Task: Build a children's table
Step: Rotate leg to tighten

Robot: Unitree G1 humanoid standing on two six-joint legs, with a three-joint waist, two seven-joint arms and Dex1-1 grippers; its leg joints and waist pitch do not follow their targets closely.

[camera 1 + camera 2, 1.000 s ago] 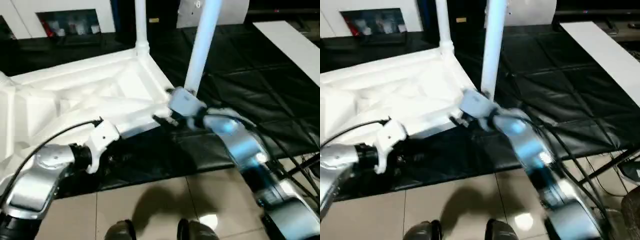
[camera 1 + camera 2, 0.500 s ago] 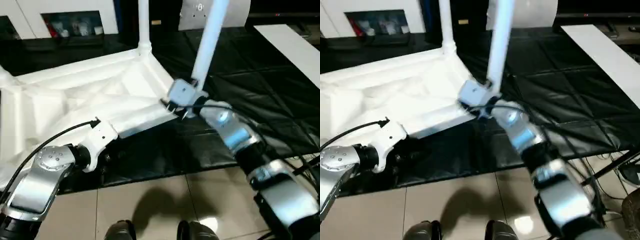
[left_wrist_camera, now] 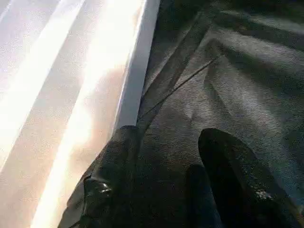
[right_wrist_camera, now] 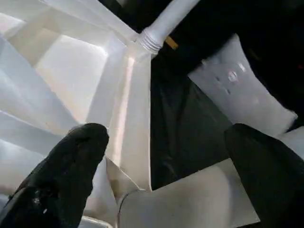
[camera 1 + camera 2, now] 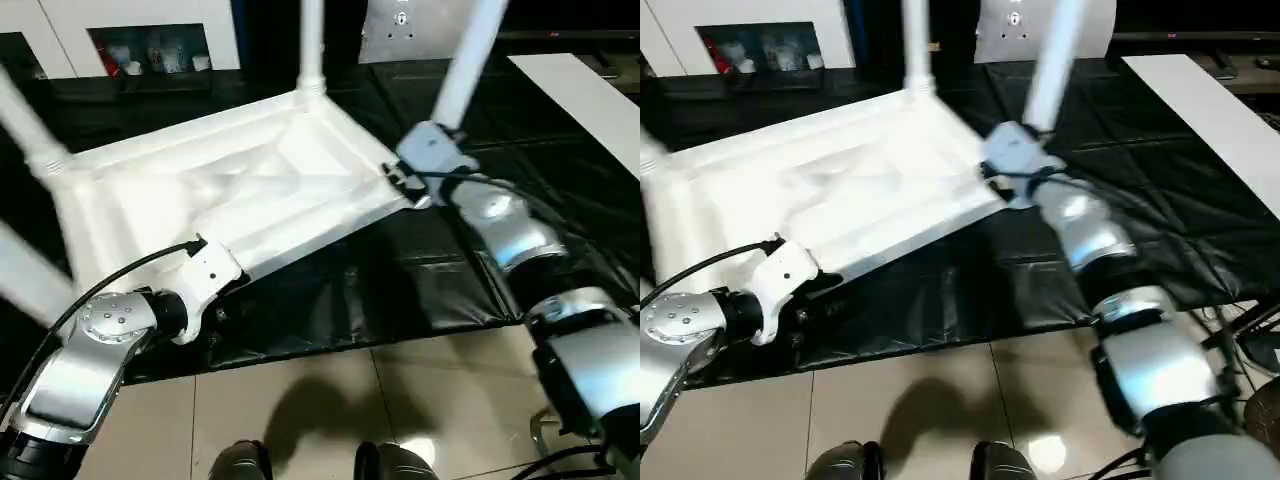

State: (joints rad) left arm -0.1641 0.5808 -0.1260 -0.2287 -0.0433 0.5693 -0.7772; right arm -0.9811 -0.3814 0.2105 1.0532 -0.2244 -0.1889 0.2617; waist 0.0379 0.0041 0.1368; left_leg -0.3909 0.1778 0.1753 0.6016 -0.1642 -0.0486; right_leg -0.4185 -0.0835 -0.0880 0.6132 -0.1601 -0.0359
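The inverted children's table (image 5: 230, 190), judged light, stiff and slippery, is best gripped at its rim. The right tool (image 4: 161, 175) is spread wide around the corner leg (image 5: 465, 65); the left tool (image 3: 166, 175) is half spread, holding nothing.

Black sheet-covered workbench (image 5: 520, 170), tiled floor (image 5: 330, 400)

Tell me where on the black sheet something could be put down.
The black sheet is bare between the right arm and the white board at its far right. A narrow strip lies between the tabletop and the sheet's near edge. The left half is crowded: the tabletop and its legs.
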